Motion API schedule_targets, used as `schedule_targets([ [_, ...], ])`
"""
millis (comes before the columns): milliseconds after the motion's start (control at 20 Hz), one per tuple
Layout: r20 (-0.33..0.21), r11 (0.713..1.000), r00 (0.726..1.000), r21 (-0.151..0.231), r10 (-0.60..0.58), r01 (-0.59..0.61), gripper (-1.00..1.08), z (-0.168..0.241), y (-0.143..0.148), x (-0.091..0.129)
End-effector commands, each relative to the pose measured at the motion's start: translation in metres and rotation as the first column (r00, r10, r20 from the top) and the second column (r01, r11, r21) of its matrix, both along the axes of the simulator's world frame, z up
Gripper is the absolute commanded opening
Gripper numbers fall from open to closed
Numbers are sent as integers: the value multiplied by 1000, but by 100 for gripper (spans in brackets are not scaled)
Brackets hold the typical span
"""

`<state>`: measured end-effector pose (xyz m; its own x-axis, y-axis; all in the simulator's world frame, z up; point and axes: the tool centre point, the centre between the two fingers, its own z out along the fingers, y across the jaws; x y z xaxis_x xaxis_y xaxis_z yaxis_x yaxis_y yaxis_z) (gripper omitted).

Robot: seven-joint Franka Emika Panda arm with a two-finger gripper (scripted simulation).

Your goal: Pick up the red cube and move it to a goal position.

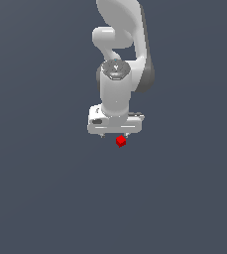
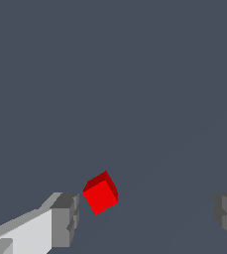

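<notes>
Between the claw's spread fingers, a tiny bright red cube.

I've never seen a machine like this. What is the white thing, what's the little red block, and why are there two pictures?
The white thing is a robot arm, drawn by a computer. At its end is a gripper with two fingers for grabbing. One picture looks at the whole arm from outside. The other comes from a camera on the arm's wrist, looking past the fingers. The red cube is the only thing on the plain grey floor. Nothing is held yet: the fingers are spread wide, and the cube sits between them, nearer one finger.
</notes>
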<state>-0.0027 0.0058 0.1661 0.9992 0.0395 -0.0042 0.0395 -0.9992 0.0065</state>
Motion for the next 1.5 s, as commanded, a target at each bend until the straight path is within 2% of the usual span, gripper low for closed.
schedule_targets([
  [0, 0, 1000, 1000, 0, 0, 0, 100, 0, 0, 0],
  [350, 0, 999, 999, 1, 43, -43, 100, -12, 4, -5],
  [700, 1, 985, 985, 4, 173, -173, 100, -48, 16, -19],
  [1100, 4, 926, 926, 8, 377, -377, 100, -107, 32, -46],
  [1450, 5, 878, 878, 9, 479, -479, 100, -139, 36, -61],
])
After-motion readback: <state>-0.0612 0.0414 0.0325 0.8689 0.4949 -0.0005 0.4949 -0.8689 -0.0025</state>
